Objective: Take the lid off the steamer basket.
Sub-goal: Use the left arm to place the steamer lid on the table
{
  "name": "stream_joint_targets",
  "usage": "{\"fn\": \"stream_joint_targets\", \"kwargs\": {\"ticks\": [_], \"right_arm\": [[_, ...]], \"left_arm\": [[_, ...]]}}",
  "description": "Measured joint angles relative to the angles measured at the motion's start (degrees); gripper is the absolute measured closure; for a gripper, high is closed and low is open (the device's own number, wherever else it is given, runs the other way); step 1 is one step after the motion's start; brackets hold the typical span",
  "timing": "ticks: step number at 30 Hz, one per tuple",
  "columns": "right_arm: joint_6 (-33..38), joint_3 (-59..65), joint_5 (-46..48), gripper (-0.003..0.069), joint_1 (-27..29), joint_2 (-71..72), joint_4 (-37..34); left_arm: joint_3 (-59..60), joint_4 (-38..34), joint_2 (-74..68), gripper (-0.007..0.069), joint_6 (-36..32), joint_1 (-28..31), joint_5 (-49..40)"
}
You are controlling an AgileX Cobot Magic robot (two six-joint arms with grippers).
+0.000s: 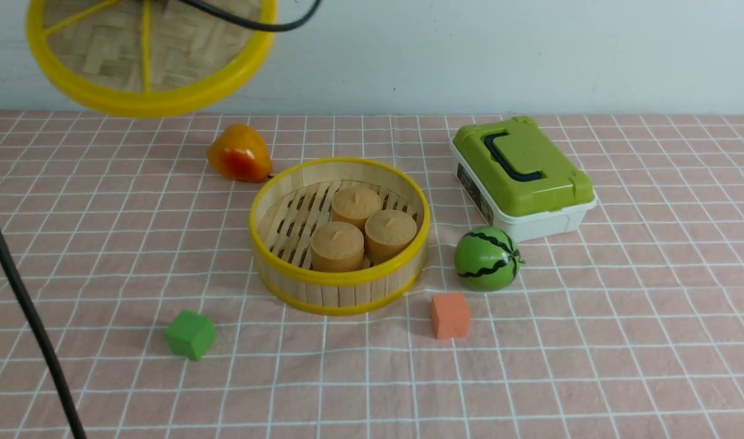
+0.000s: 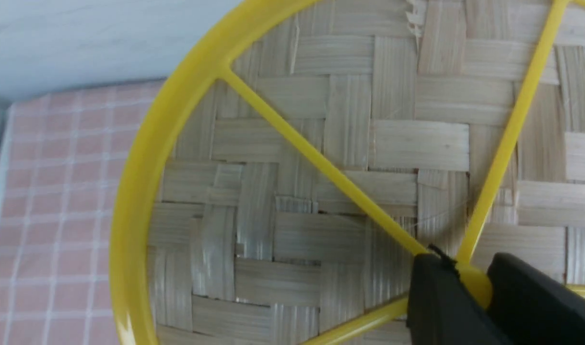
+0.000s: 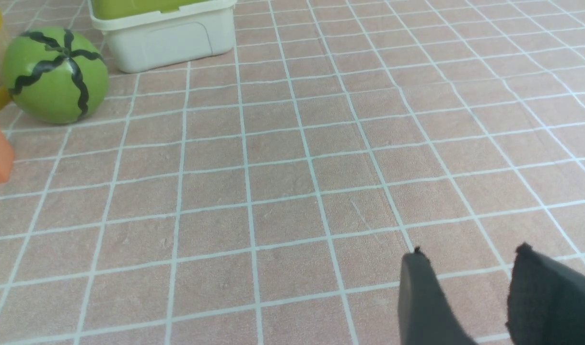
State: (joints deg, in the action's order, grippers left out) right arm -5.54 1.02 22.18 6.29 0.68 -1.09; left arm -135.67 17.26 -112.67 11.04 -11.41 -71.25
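The lid (image 1: 146,55), a woven bamboo disc with a yellow rim and spokes, hangs high in the air at the upper left of the front view, well off the steamer basket. In the left wrist view the lid (image 2: 321,158) fills the frame, and my left gripper (image 2: 470,282) is shut on its yellow centre knob. The steamer basket (image 1: 340,235) stands open in the middle of the table with three tan cakes inside. My right gripper (image 3: 470,254) is open and empty, low over bare cloth to the right; it is out of the front view.
A white box with a green lid (image 1: 521,177) stands behind and right of the basket. A toy watermelon (image 1: 486,258), an orange cube (image 1: 450,315), a green cube (image 1: 190,334) and an orange-red fruit (image 1: 239,153) lie around the basket. A black cable (image 1: 24,305) crosses the left edge.
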Motion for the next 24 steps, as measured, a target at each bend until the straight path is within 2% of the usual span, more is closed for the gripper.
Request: {"fn": "stream_joint_targets", "kwargs": {"ticks": [4,12,17,24], "right_arm": [[0.0,0.0,0.0,0.0417,0.0,0.0,0.0],[0.0,0.0,0.0,0.0417,0.0,0.0,0.0],[0.0,0.0,0.0,0.0417,0.0,0.0,0.0],[0.0,0.0,0.0,0.0417,0.0,0.0,0.0]], "left_arm": [[9.3,-3.0,-0.2,0.0522,1.5,5.0,1.6],[27.7,-3.7,-5.5,0.0522,4.9,5.7,14.5],[30.1,-2.8,-9.5,0.0522,8.7,5.7,19.8],[30.2,-2.6,-12.8,0.0522,10.4,5.7,20.9]]}}
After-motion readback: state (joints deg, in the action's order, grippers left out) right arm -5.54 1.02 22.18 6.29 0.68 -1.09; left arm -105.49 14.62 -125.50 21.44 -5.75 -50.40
